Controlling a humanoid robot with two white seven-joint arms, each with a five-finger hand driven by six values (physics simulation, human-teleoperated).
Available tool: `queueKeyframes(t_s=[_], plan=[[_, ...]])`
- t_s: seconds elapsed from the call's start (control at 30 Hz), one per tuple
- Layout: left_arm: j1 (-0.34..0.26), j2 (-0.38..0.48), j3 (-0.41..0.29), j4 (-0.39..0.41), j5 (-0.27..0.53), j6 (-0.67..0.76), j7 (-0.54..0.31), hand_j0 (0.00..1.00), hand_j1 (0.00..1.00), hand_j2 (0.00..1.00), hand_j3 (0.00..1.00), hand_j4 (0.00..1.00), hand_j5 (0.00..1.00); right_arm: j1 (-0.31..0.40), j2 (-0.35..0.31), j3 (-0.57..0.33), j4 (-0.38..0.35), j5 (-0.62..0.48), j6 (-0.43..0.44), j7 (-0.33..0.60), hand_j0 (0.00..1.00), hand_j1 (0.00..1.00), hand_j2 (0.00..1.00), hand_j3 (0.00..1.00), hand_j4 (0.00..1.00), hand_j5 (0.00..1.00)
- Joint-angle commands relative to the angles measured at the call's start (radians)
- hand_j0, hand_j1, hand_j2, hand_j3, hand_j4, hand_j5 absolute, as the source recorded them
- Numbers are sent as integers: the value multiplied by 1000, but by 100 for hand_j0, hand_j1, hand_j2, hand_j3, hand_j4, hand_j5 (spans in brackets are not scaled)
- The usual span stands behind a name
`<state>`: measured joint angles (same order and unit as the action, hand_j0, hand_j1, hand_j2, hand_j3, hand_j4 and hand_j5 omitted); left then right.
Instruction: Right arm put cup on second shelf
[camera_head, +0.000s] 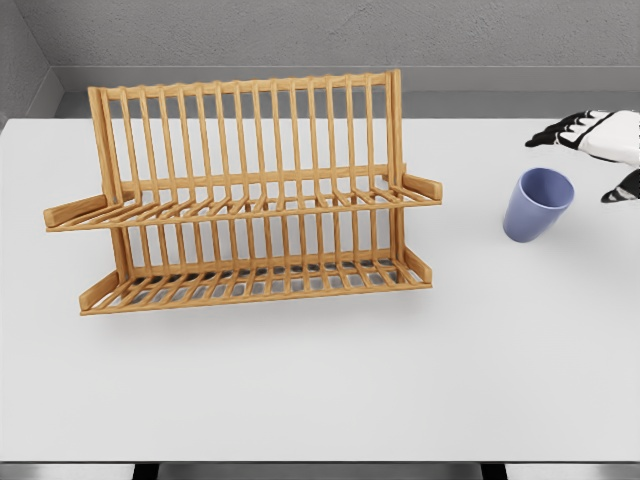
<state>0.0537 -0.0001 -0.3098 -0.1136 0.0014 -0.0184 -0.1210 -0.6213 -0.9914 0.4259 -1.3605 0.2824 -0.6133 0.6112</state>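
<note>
Beside the cup (537, 204), right hand (598, 150), fingers spread

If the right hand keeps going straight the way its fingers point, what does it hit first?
Probably nothing: the right hand points leftward, passing behind the blue plastic cup, with the wooden two-tier dish rack farther along. Depth is unclear, so it might clip the cup's rim.

There are no words, numbers, labels or signs to read here. The rack (245, 200) is plain wood, the cup (537, 204) is plain blue, and the table (320, 390) is plain white.
</note>
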Motion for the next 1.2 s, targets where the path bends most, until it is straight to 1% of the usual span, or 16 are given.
queueKeyframes(t_s=[0.0,0.03,0.1,0.17,0.2,0.27,0.37,0.4,0.5,0.57,0.67,0.77,0.93,1.0,1.03,1.17], plan=[[0,0,0,0,0,0,0,100,100,100,100,100,100,0,17,22,27,-2,2,0,100,100,100,100,100,100],[0,0,0,0,0,0,0,100,100,100,100,100,100,0,28,39,30,0,2,0,100,100,100,100,100,100],[0,0,0,0,0,0,0,100,100,100,100,100,100,0,48,63,66,0,2,0,100,100,100,100,100,100],[0,0,0,0,0,0,0,100,100,100,100,100,100,-31,63,111,98,0,2,0,100,100,100,100,100,100],[0,0,0,0,0,0,0,100,100,100,100,100,100,-35,69,119,110,0,2,0,100,100,100,100,100,100],[0,0,0,0,0,0,0,100,100,100,100,100,100,-55,71,123,130,0,2,0,100,100,100,100,100,100],[0,0,0,0,0,0,0,100,100,100,100,100,100,-57,71,143,135,0,2,0,100,100,100,100,100,100],[0,0,0,0,0,0,0,100,100,100,100,100,100,-57,73,148,153,0,2,0,100,100,100,100,100,100],[0,0,0,0,0,0,0,100,100,100,100,100,100,-61,74,152,176,0,2,0,100,100,100,100,100,100],[0,0,0,0,0,0,0,100,100,100,100,100,100,-81,89,159,195,1,2,0,100,100,100,100,100,100],[0,0,0,0,0,0,0,100,100,100,100,100,100,-94,106,159,201,14,2,0,100,100,100,100,100,100],[0,0,0,0,0,0,0,100,100,100,100,100,100,-95,117,160,227,14,2,0,100,100,100,100,100,100],[0,0,0,0,0,0,0,100,100,100,100,100,100,-104,135,160,248,14,2,0,100,100,100,100,100,100],[0,0,0,0,0,0,0,100,100,100,100,100,100,-129,138,197,257,14,2,0,100,100,100,100,100,100],[0,0,0,0,0,0,0,100,100,100,100,100,100,-133,148,201,264,14,2,0,100,100,100,100,100,100],[0,0,0,0,0,0,0,100,100,100,100,100,100,-138,151,203,268,15,2,0,100,100,100,100,100,100]])
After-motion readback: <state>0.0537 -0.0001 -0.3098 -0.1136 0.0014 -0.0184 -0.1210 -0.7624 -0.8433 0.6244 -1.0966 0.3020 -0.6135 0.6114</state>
